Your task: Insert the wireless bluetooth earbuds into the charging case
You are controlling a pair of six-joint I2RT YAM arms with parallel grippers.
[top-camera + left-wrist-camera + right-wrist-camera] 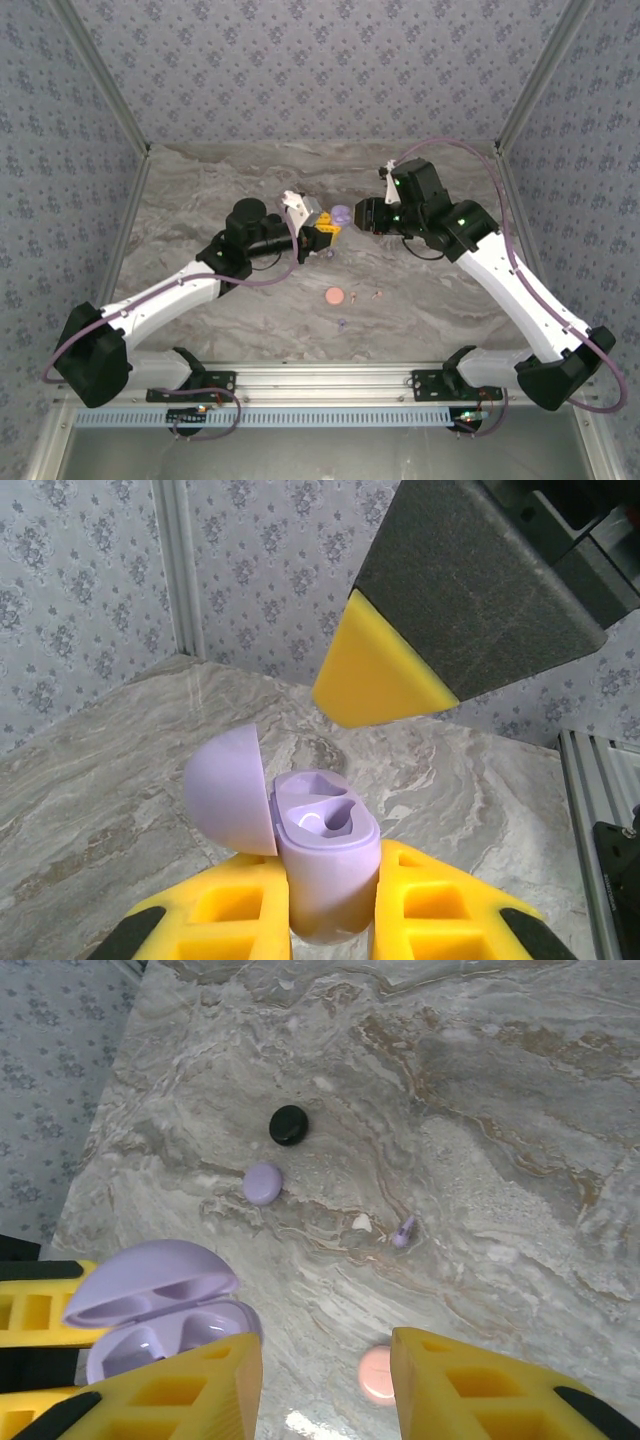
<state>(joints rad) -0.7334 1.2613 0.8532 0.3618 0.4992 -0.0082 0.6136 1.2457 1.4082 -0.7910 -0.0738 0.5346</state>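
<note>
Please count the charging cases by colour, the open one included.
Lilac: 2, the open lilac case and the closed lilac case
Black case: 1
Pink case: 1
Total: 4

I work on a grey table (420,310) that looks like stone, with wavy brown and white lines. Walls with little blue-grey flowers stand around it: the back wall (320,70) at 12 o'clock, the left wall (50,200) at 9 and the right wall (590,180) at 3. Shiny metal posts (100,75) stand in the far corners, and a silver metal rail (320,378) runs along the edge at 6 o'clock.
</note>
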